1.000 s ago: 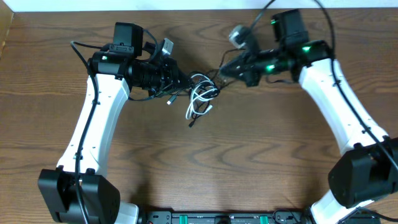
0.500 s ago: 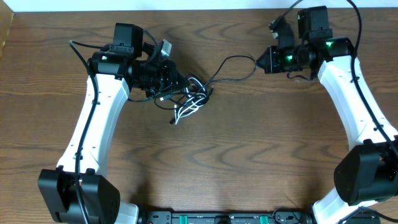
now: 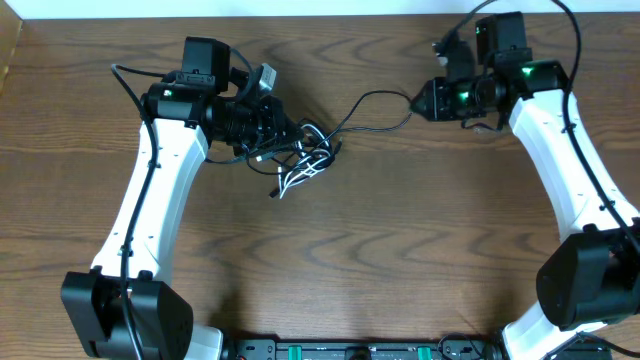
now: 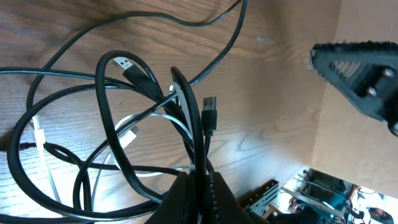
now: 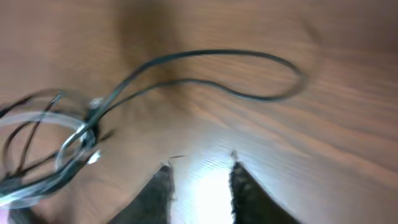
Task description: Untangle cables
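I am seeing the left claw [image 4: 196, 182] clenching on a loop of the black cable [image 4: 194, 124], its fingers pressed together around the strand. The tangle is hanging above the wooden worktop [image 3: 350, 250] from that claw, with the white cable [image 3: 300, 175] threading through the black loops. One black strand is running out above the wood toward the right claw [image 3: 420, 100], which is standing released, fingers apart over bare wood and gripping nothing, the strand's far bend hanging near it

black cable [image 3: 372, 95]: 1 | white cable [image 4: 127, 134]: 1 | arms [image 3: 150, 210] [image 3: 570, 170]: 2 | table [image 3: 330, 280]: 1
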Tool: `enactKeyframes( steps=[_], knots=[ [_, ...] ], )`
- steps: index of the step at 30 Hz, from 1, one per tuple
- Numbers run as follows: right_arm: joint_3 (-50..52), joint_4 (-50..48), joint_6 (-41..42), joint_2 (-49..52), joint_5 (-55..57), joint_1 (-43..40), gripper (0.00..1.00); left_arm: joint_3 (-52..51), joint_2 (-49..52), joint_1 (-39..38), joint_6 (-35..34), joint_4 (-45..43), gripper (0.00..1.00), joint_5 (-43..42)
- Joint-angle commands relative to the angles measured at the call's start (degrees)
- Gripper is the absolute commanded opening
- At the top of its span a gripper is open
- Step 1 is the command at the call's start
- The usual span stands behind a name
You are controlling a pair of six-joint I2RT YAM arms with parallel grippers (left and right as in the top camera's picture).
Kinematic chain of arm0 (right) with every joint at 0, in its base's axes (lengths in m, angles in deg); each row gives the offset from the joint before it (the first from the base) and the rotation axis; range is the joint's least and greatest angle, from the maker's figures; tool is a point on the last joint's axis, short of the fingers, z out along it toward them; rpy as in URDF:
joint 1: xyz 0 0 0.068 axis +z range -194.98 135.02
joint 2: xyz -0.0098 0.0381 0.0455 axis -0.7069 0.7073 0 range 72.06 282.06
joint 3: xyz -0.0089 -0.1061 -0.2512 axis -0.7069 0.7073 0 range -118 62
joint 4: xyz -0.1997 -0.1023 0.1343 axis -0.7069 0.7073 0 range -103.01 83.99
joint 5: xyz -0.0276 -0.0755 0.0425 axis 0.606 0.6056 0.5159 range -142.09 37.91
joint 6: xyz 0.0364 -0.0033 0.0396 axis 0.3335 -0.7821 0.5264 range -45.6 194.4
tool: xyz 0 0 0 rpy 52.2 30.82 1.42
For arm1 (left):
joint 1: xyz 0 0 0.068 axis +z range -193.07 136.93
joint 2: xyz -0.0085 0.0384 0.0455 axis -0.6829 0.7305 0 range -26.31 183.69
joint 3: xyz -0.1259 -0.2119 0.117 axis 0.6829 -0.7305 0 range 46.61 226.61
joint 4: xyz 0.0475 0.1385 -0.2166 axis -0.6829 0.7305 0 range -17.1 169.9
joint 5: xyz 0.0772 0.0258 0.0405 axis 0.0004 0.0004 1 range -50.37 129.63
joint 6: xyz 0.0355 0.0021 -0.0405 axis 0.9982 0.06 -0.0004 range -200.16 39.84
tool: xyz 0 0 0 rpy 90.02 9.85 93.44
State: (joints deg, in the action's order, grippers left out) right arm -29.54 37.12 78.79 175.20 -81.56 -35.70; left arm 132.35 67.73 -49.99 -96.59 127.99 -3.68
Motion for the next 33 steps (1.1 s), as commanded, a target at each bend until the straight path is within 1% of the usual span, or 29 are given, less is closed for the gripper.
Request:
enactKeyframes(
  steps=[1,3,8,12,17,25,33],
  knots=[
    [-0.6,-0.2,-6.9,0.5,-8.6,1.9,0.40,-0.1,0.1,0.1,1.2,0.0,0.07,0.7],
    [-0.6,-0.4,-8.1,0.5,-8.9,2.8,0.48,-0.1,0.1,0.1,1.2,0.0,0.08,0.7],
    [-0.6,-1.1,-12.7,0.5,-12.7,5.6,0.57,-0.1,0.1,0.1,1.2,-0.1,0.07,0.7],
    [-0.6,-2.0,-17.3,0.5,-12.7,8.8,0.67,-0.1,0.1,0.1,1.2,0.0,0.07,0.7],
    [-0.6,-3.3,-20.8,0.8,-12.7,12.8,0.70,-0.1,0.1,0.1,1.1,0.0,0.08,0.3],
    [-0.6,-3.6,-25.1,1.4,-12.7,17.9,0.70,-0.1,0.1,0.1,0.9,0.6,0.07,0.3],
    [-0.5,-3.6,-25.9,2.0,-12.7,18.8,0.69,-0.1,0.1,0.1,0.9,1.4,0.07,0.3]
  ],
)
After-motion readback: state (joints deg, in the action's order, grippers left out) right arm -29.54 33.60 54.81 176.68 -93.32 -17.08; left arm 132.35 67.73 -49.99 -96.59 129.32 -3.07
